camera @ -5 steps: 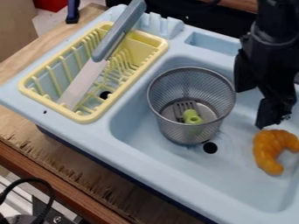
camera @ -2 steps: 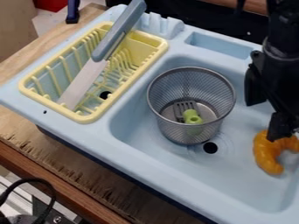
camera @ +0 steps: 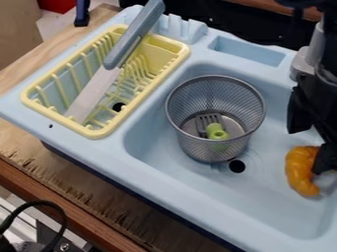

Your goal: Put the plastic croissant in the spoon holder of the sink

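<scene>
The gripper (camera: 315,138) is at the right side of the frame, hanging over the sink (camera: 151,167), with its two fingers spread apart. The orange toy croissant (camera: 300,170) lies on the sink's floor at the lower right, and one finger covers part of it. Left of that, in the middle, is a round gray mesh cup (camera: 215,145) with a little fork (camera: 207,122) inside that has a green end. A black drain hole (camera: 237,166) is just beside the cup. At the upper left, a yellow dish rack (camera: 102,132) sits on the light blue sink, and a big toy knife (camera: 95,93) leans across it, gray handle up. The sink is on a wooden desk (camera: 39,54) with a rough, chipped edge at the lower left. A black cord (camera: 36,202) curls in the bottom left corner. Something red (camera: 58,5) and a dark blue post (camera: 82,15) are at the top left.
</scene>
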`<state>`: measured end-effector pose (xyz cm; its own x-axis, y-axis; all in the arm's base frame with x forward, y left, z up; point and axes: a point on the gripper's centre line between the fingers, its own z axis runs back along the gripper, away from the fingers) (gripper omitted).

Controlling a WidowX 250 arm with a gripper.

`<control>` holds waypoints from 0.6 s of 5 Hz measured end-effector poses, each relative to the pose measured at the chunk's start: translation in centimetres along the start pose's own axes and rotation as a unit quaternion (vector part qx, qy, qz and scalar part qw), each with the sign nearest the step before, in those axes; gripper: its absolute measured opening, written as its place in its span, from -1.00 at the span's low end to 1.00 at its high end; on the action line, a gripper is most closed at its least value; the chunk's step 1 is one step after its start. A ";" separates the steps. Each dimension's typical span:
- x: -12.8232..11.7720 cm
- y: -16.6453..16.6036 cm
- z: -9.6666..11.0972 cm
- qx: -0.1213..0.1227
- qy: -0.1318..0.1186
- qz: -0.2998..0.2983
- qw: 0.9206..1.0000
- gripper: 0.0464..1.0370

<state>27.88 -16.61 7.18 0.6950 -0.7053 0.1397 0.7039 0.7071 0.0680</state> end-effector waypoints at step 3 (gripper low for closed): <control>-1.5 0.0 -2.0 -0.006 -0.004 -0.009 1.000 0.92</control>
<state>27.13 -15.68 5.03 0.6817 -0.7170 0.1457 0.7176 0.6941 0.0581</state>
